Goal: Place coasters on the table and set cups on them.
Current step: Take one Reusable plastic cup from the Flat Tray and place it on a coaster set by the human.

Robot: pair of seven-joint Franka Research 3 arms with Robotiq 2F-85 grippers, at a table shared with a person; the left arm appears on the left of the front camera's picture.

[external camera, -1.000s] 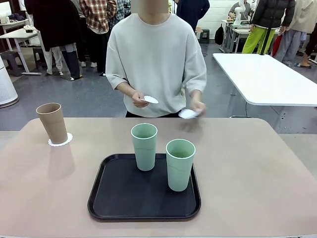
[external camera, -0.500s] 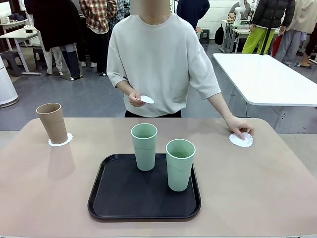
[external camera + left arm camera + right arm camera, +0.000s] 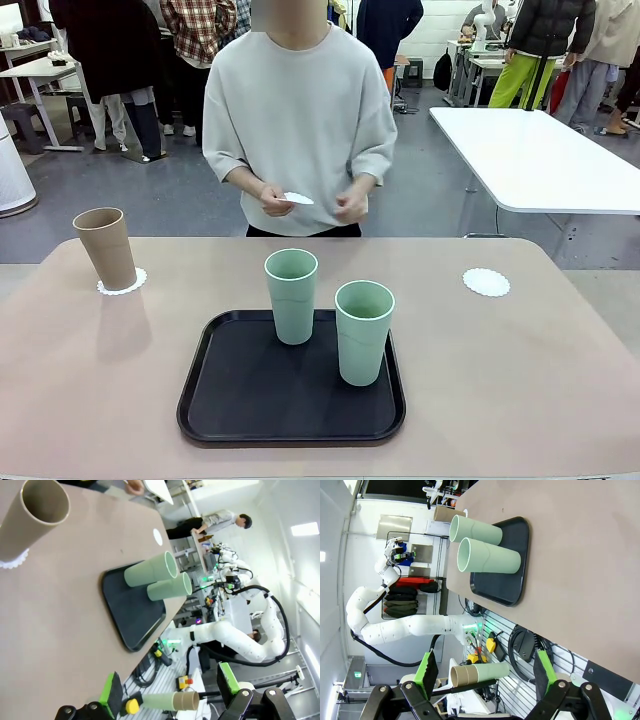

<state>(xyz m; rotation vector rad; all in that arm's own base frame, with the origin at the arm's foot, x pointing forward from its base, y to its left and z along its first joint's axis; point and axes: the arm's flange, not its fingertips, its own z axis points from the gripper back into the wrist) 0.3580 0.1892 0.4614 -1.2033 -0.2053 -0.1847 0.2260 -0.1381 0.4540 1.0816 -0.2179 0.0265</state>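
Note:
A tan cup (image 3: 105, 247) stands on a lacy white coaster (image 3: 122, 283) at the table's (image 3: 520, 380) far left. Two mint green cups (image 3: 291, 295) (image 3: 364, 331) stand upright on the black tray (image 3: 230, 400) in the middle. A second coaster (image 3: 486, 282) lies bare at the far right. The person holds a third coaster (image 3: 298, 198) in one hand at waist height. My left gripper (image 3: 169, 686) hangs open off the table's edge, facing the tan cup (image 3: 30, 517) and the tray (image 3: 135, 620). My right gripper (image 3: 486, 669) is open too, with the green cups (image 3: 490, 557) ahead of it.
A white rectangular table (image 3: 540, 160) stands behind to the right, and several people stand in the background. Bare tabletop lies between the tray and each coaster and along the near edge.
The person laid a coaster on the table at the far right, then drew that hand back to the body. The cups and both grippers have not moved.

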